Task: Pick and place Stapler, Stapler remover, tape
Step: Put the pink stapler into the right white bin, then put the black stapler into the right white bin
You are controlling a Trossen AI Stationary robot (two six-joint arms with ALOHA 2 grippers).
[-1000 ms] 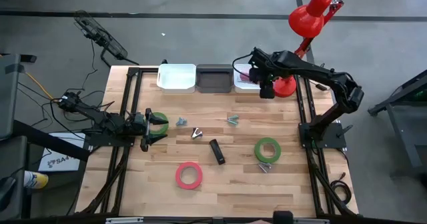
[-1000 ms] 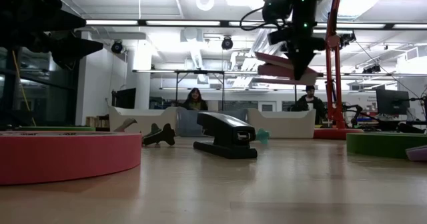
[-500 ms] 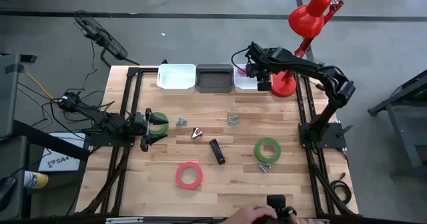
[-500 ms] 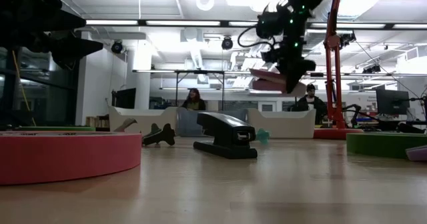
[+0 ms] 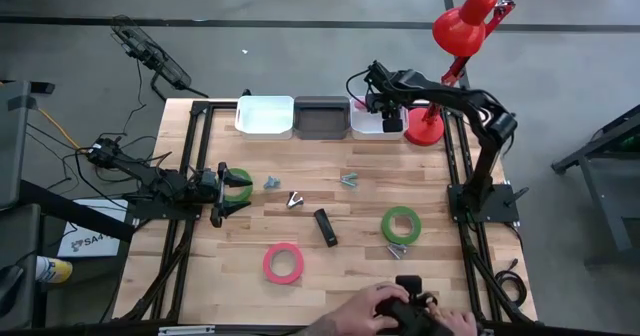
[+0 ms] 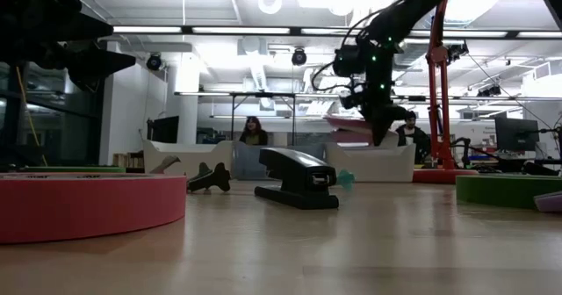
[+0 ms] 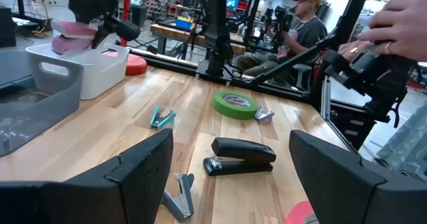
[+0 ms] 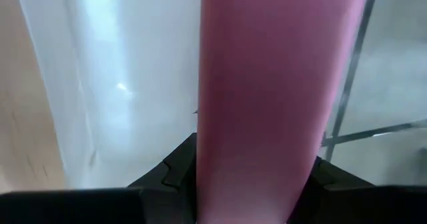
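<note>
My right gripper (image 5: 378, 104) hangs over the far white bin (image 5: 376, 124), shut on a pink stapler that also shows in the low view (image 6: 351, 123). On the table lie the black stapler (image 5: 325, 226), a red tape roll (image 5: 283, 263), a green tape roll (image 5: 400, 224) and several staple removers, one of them near the stapler (image 5: 294, 199). My left gripper (image 5: 235, 191) waits open at the table's left, level, beside a second green tape roll (image 5: 238, 179). My right gripper pinches the pink stapler's body (image 8: 267, 117) between its two fingers, coming from above and slanting down. The stapler is lifted clear, lying nearly level just above the white bin's rim (image 7: 100, 57).
A second white bin (image 5: 265, 116) and a grey bin (image 5: 321, 118) line the far edge. A red lamp (image 5: 465, 26) stands at the far right corner. A person's hands (image 5: 400, 311) hold a dark device at the near edge.
My right gripper has carried the pink stapler toward the table's far edge and down, over the white bin; the stapler, tilted before, now lies nearly level. A person's hands have come in at the near edge.
</note>
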